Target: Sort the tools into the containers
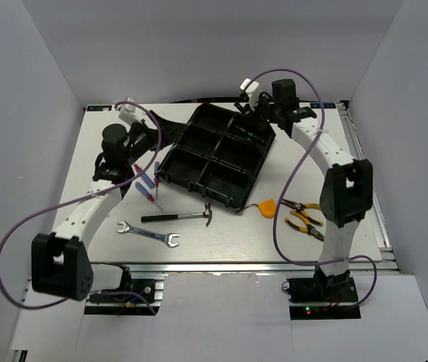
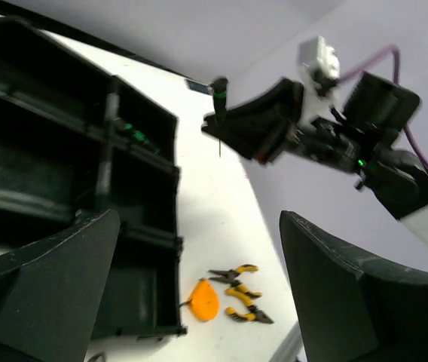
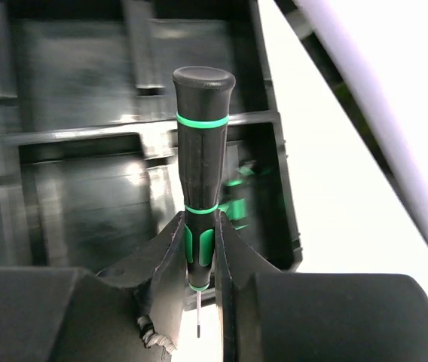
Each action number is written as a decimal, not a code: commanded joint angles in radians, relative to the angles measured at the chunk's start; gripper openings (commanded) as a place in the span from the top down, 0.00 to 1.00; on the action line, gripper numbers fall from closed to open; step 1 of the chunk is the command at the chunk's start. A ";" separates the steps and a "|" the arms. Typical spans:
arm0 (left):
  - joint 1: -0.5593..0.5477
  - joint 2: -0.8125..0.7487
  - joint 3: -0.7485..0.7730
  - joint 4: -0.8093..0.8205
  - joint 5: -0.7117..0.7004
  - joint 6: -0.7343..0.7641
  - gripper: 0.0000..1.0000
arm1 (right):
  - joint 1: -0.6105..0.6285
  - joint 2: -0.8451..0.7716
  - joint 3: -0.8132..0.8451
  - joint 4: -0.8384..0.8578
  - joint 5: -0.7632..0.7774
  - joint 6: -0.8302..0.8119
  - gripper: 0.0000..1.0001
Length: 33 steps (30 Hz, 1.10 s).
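The black six-compartment tray [image 1: 249, 172] lies tilted at the table's middle back. My right gripper [image 1: 255, 113] is shut on a black-green screwdriver [image 3: 201, 173] and holds it upright over the tray's far right compartment [image 3: 86, 188]. A second green-marked screwdriver [image 3: 236, 205] lies in that compartment. My left gripper [image 1: 152, 140] is open and empty beside the tray's left edge, fingers [image 2: 48, 286] wide apart. The red and blue screwdrivers [image 1: 146, 185], hammer [image 1: 180, 216], wrench [image 1: 148, 233], orange tape measure [image 1: 267, 207] and yellow pliers [image 1: 304, 215] lie on the table in front of the tray.
White walls enclose the table on three sides. Purple cables loop from both arms. The left wrist view shows the tape measure [image 2: 203, 300] and pliers [image 2: 238, 292] near the tray's corner, and the right gripper [image 2: 233, 124] above the table.
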 commanded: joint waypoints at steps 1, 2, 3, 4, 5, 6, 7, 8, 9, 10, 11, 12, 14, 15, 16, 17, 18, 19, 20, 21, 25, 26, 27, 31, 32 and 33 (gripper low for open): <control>0.022 -0.106 -0.047 -0.156 -0.076 0.099 0.02 | -0.005 0.107 0.077 0.074 0.106 -0.171 1.00; 0.022 -0.147 -0.059 -0.227 -0.093 0.111 0.02 | -0.005 0.124 0.086 0.095 0.115 -0.173 1.00; 0.025 -0.170 -0.065 -0.260 -0.111 0.136 0.02 | -0.006 0.141 0.089 0.138 0.123 -0.173 1.00; 0.025 -0.192 -0.074 -0.288 -0.151 0.149 0.02 | -0.009 0.171 0.094 0.158 0.134 -0.162 1.00; 0.027 -0.238 -0.096 -0.331 -0.169 0.154 0.02 | -0.011 0.185 0.104 0.175 0.135 -0.155 1.00; 0.028 -0.261 -0.107 -0.364 -0.191 0.162 0.02 | -0.013 0.200 0.112 0.187 0.137 -0.145 1.00; 0.028 -0.282 -0.117 -0.383 -0.209 0.162 0.02 | -0.019 0.229 0.118 0.215 0.138 -0.124 1.00; 0.030 -0.304 -0.128 -0.415 -0.244 0.160 0.02 | -0.020 0.242 0.126 0.226 0.140 -0.116 1.00; 0.030 -0.342 -0.151 -0.427 -0.260 0.159 0.02 | -0.022 0.256 0.143 0.232 0.143 -0.110 1.00; 0.030 -0.359 -0.160 -0.438 -0.271 0.156 0.02 | -0.025 0.279 0.150 0.243 0.145 -0.106 1.00; 0.033 -0.375 -0.171 -0.454 -0.286 0.154 0.02 | -0.025 0.288 0.155 0.246 0.138 -0.099 1.00; 0.033 -0.399 -0.185 -0.463 -0.292 0.153 0.02 | -0.025 0.294 0.155 0.249 0.134 -0.099 0.97; 0.034 -0.413 -0.193 -0.484 -0.301 0.147 0.02 | -0.023 0.303 0.143 0.279 0.134 -0.102 0.88; 0.034 -0.415 -0.196 -0.489 -0.305 0.148 0.02 | -0.023 0.306 0.135 0.289 0.137 -0.102 0.78; 0.034 -0.419 -0.197 -0.492 -0.305 0.145 0.02 | -0.025 0.317 0.137 0.295 0.146 -0.105 0.74; 0.034 -0.418 -0.197 -0.500 -0.306 0.145 0.02 | -0.023 0.322 0.140 0.295 0.152 -0.113 0.66; 0.036 -0.418 -0.197 -0.501 -0.309 0.145 0.02 | -0.023 0.328 0.143 0.289 0.155 -0.118 0.62; 0.034 -0.415 -0.196 -0.501 -0.311 0.145 0.02 | -0.026 0.329 0.141 0.283 0.157 -0.122 0.58; 0.036 -0.412 -0.196 -0.500 -0.311 0.145 0.02 | -0.028 0.328 0.137 0.278 0.157 -0.125 0.49; 0.034 -0.409 -0.196 -0.500 -0.309 0.142 0.02 | -0.031 0.316 0.132 0.277 0.155 -0.124 0.43; 0.037 -0.378 -0.191 -0.503 -0.303 0.139 0.02 | -0.039 0.268 0.104 0.266 0.134 -0.107 0.35; 0.039 -0.372 -0.187 -0.506 -0.300 0.137 0.02 | -0.040 0.259 0.110 0.252 0.132 -0.105 0.31; 0.039 -0.367 -0.182 -0.507 -0.295 0.140 0.02 | -0.048 0.247 0.118 0.211 0.132 -0.095 0.27; 0.042 -0.356 -0.167 -0.540 -0.303 0.160 0.02 | -0.082 0.129 0.155 0.044 0.027 -0.116 0.11; 0.045 -0.356 -0.167 -0.541 -0.303 0.162 0.02 | -0.089 0.103 0.150 0.008 -0.008 -0.124 0.11; 0.047 -0.361 -0.177 -0.541 -0.305 0.163 0.02 | -0.104 0.051 0.141 -0.042 -0.051 -0.145 0.11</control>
